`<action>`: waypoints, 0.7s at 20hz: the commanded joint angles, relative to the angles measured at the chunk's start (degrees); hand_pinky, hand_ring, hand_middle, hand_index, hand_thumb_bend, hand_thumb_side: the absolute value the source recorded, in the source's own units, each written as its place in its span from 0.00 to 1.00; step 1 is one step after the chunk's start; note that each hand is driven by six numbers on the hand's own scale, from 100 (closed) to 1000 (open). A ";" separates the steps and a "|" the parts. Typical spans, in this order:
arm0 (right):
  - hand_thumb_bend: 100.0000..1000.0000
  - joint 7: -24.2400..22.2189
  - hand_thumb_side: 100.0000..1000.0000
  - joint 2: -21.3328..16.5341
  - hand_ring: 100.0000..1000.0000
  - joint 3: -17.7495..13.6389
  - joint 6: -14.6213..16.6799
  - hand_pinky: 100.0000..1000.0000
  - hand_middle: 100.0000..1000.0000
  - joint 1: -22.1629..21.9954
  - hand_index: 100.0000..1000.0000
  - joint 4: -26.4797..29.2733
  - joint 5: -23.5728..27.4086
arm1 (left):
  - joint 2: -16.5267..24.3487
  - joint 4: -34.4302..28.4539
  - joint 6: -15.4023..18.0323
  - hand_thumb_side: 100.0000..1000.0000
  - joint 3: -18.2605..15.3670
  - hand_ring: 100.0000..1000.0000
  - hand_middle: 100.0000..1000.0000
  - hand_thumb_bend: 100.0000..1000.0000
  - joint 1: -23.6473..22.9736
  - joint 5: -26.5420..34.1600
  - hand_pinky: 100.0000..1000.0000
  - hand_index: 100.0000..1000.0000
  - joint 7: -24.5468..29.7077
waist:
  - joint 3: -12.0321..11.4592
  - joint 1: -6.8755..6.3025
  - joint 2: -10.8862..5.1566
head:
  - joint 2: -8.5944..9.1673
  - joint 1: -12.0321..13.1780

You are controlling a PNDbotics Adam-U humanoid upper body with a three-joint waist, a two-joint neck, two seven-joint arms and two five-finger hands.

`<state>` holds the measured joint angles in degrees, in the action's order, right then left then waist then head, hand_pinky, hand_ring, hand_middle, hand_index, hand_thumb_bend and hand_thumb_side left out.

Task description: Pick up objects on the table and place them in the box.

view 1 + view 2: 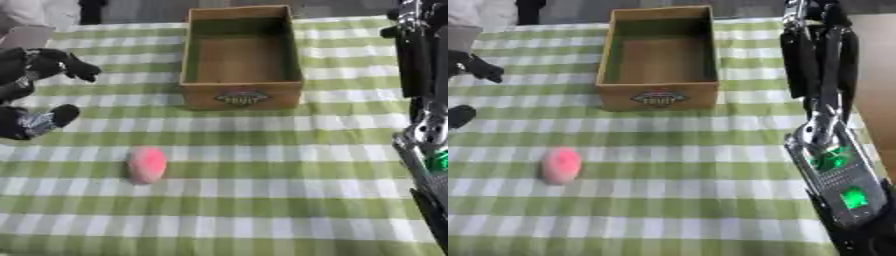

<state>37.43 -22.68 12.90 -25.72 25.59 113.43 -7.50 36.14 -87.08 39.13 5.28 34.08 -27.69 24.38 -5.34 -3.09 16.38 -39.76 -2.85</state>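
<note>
At the table's left edge, the left hand (pixel 39 65) hovers with fingers relaxed and spread, grasping nothing.

Well apart from it, a pink object (pixel 146 164) lies on bare green-checked cloth (pixel 289 200); the wooden box (pixel 241 55) stands open near the far edge; the right arm (pixel 829 150) runs along the right side, its fingers visible at the top right.

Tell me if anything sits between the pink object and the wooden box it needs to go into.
Nothing visible does. Only bare checked tablecloth lies between the pink object and the open wooden box. The left hand hovers off to the side, holding nothing.
</note>
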 commanded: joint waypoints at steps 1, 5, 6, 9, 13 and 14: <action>0.00 5.28 0.96 -1.64 0.61 0.25 -1.92 0.81 0.62 0.31 0.88 1.16 2.75 | -0.04 0.95 12.42 1.00 0.72 0.70 0.66 0.39 1.35 -2.37 0.65 0.92 12.35 | -0.11 -0.08 -1.22 | 0.51 0.14; 0.00 6.26 0.96 -1.80 0.61 0.54 -1.38 0.81 0.62 0.15 0.89 1.16 3.82 | -1.35 1.28 12.82 0.95 2.14 0.73 0.67 0.51 1.61 -5.10 0.68 0.90 15.65 | -0.17 -0.18 -1.18 | 0.61 0.03; 0.00 6.39 0.96 -1.82 0.61 0.58 -1.31 0.81 0.62 0.12 0.88 1.16 3.93 | -1.47 1.32 12.83 0.90 2.61 0.74 0.67 0.52 1.64 -5.70 0.70 0.91 16.56 | -0.18 -0.22 -1.18 | 0.64 0.04; 0.00 6.63 0.96 -1.88 0.61 0.74 -1.14 0.82 0.62 -0.01 0.88 1.16 4.18 | -1.59 1.55 12.84 0.85 4.22 0.75 0.67 0.50 1.84 -7.09 0.71 0.93 19.19 | -0.25 -0.33 -1.18 | 0.69 -0.04; 0.00 6.80 0.96 -2.04 0.61 0.89 -1.00 0.82 0.62 -0.23 0.88 1.16 4.33 | -1.17 2.41 12.84 0.79 6.22 0.76 0.69 0.50 2.65 -8.08 0.72 0.99 21.15 | -0.60 -0.54 -1.28 | 0.51 -0.25; 0.00 6.81 0.96 -2.07 0.61 0.93 -0.97 0.82 0.62 -0.32 0.88 1.16 4.36 | -1.03 2.79 12.84 0.77 6.59 0.76 0.69 0.49 2.85 -8.40 0.72 0.99 21.37 | -0.72 -0.59 -1.32 | 0.47 -0.33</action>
<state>40.06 -23.48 13.86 -23.10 24.73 113.43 -3.41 33.65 -84.09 35.14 11.68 35.95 -35.63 28.37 -5.99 -3.69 16.30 -39.64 -3.12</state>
